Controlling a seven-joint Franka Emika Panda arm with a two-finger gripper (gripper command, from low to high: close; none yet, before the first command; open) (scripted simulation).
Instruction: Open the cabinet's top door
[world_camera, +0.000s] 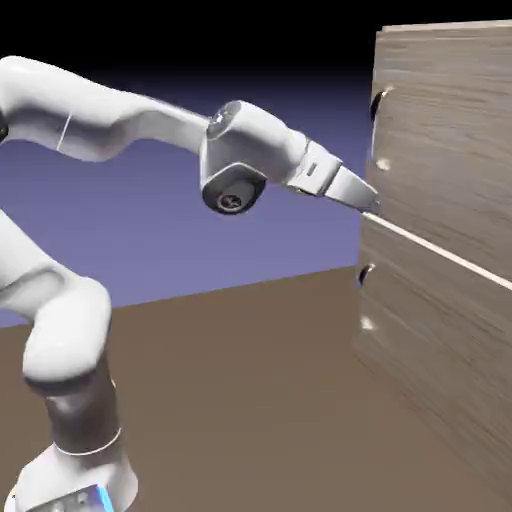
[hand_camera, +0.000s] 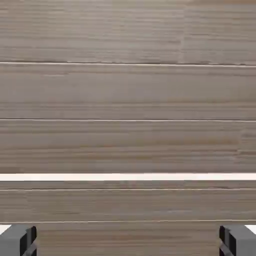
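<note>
Nearest the exterior camera is the white arm (world_camera: 70, 330), rising from about seven o'clock and reaching across toward three o'clock, where the cabinet (world_camera: 440, 300) stands as a tall grey-brown block. Its gripper (world_camera: 368, 198) is at the cabinet's near front edge, just above the pale seam (world_camera: 440, 255) that splits the two panels. The top door (world_camera: 450, 130) fills the cabinet's upper part, around two o'clock in the frame, and its small dark arched handle (world_camera: 378, 103) sits at the door's left edge, above the gripper and apart from it. A second dark handle (world_camera: 366, 273) belongs to the lower panel and is not the one wanted. In the hand view, wood grain fills everything; the seam (hand_camera: 128, 177) runs level across the lower half, and two grey fingertips (hand_camera: 19, 240) peek in at seven and five o'clock, far apart, so the pincer stands wide with nothing between its pads. No handle shows here. The door looks rigid and flat, with no edge to pinch, so I judge the glossy arch to be the only real hold; it is probably slick, and the fingers should close squarely across it before pulling.
</note>
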